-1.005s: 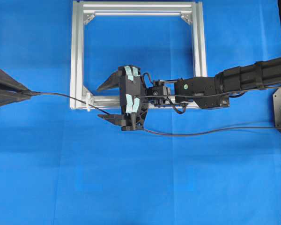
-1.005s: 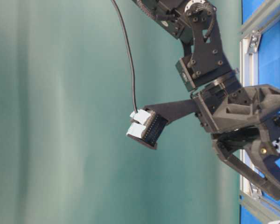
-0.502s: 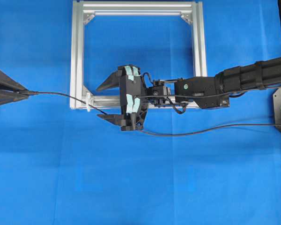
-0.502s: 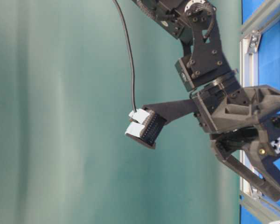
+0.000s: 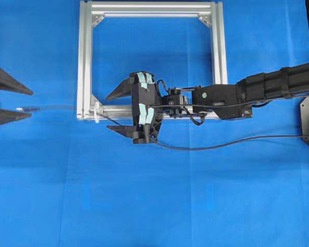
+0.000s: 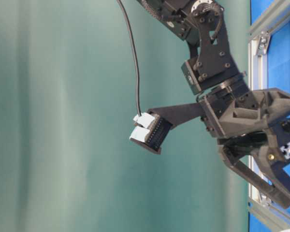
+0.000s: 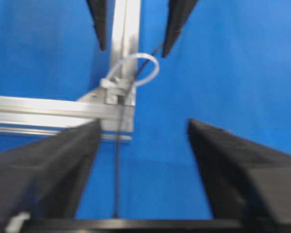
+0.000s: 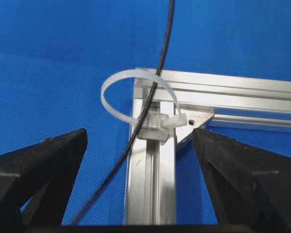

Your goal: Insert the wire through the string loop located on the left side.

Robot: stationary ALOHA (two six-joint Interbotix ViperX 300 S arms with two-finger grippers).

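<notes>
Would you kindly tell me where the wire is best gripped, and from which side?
Grip the wire at its free plug end, left of the frame, where it is likely stiff and unobstructed. Come from the left with the open left claw, jaws closing across it; nearer the loop, the frame crowds the cable.

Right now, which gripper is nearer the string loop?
Right. The right gripper is open with its fingers straddling the string loop at the frame's corner. The left gripper, also open, sits well off at the overhead view's left edge, with the wire's plug beside it.
</notes>
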